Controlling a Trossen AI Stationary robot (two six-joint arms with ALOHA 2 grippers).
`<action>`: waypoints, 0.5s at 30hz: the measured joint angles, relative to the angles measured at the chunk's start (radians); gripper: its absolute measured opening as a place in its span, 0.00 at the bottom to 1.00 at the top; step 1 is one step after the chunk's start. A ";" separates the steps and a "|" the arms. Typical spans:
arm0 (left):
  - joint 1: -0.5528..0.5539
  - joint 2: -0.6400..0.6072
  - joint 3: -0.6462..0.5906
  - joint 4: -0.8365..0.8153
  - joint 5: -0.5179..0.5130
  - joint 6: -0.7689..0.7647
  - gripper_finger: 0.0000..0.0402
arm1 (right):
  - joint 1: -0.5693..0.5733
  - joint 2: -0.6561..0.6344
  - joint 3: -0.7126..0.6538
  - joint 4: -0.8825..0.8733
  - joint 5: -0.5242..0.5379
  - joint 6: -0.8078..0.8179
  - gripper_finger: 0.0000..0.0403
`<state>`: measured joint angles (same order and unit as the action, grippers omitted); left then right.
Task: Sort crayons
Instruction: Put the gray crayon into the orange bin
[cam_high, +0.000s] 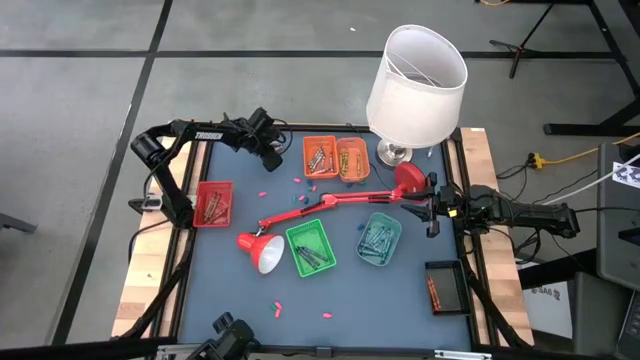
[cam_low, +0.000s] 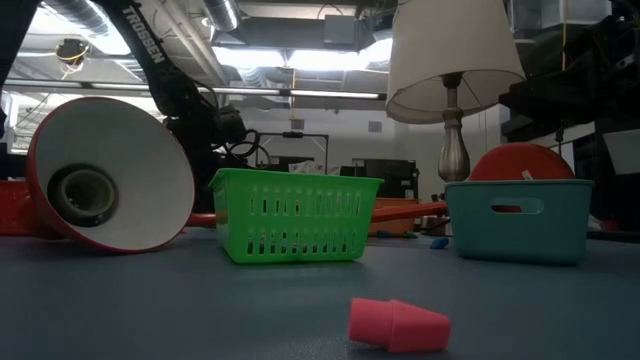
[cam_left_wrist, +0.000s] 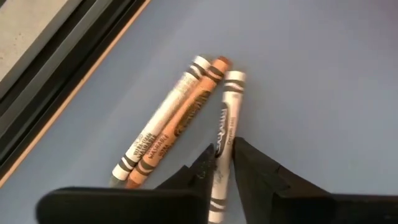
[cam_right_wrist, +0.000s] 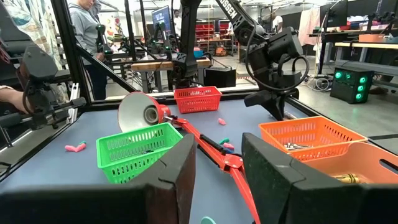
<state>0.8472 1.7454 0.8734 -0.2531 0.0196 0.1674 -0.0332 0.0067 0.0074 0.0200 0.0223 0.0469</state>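
Observation:
Three crayons lie side by side on the blue table in the left wrist view: a grey-white one (cam_left_wrist: 158, 124), an orange one (cam_left_wrist: 186, 112) and a white one (cam_left_wrist: 228, 106). My left gripper (cam_left_wrist: 222, 165) stands over them at the table's far left (cam_high: 272, 155), shut on the white one. My right gripper (cam_right_wrist: 217, 174) waits open at the table's right edge (cam_high: 432, 210), level, touching nothing. More crayons lie in the red tray (cam_high: 213, 203), the orange trays (cam_high: 320, 155), the green tray (cam_high: 310, 247) and the teal tray (cam_high: 379, 238). My left gripper pinches the white crayon between its two fingers, on the crayon's long sides, past the middle toward the end under the gripper (cam_left_wrist: 219, 158). The fingers come slanting down from above. The crayon lies flat on the table beside the orange crayon.
A red desk lamp (cam_high: 320, 205) lies across the middle of the table, its shade (cam_high: 262, 250) at the left. A white table lamp (cam_high: 415, 85) stands at the far right. A black tray (cam_high: 445, 285) sits near right. Small pink bits (cam_high: 278, 305) lie on the near table.

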 joint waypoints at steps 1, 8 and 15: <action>0.000 0.000 0.000 0.000 0.000 0.000 0.12 | 0.000 0.000 0.000 0.000 0.000 0.000 0.32; -0.003 -0.002 0.000 -0.002 0.024 -0.001 0.01 | 0.000 0.000 0.000 0.000 0.000 0.000 0.32; -0.047 -0.002 0.000 -0.002 0.034 -0.067 0.01 | 0.000 0.000 0.000 0.000 0.000 0.000 0.32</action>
<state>0.8004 1.7432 0.8734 -0.2546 0.0535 0.1004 -0.0330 0.0067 0.0074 0.0200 0.0223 0.0467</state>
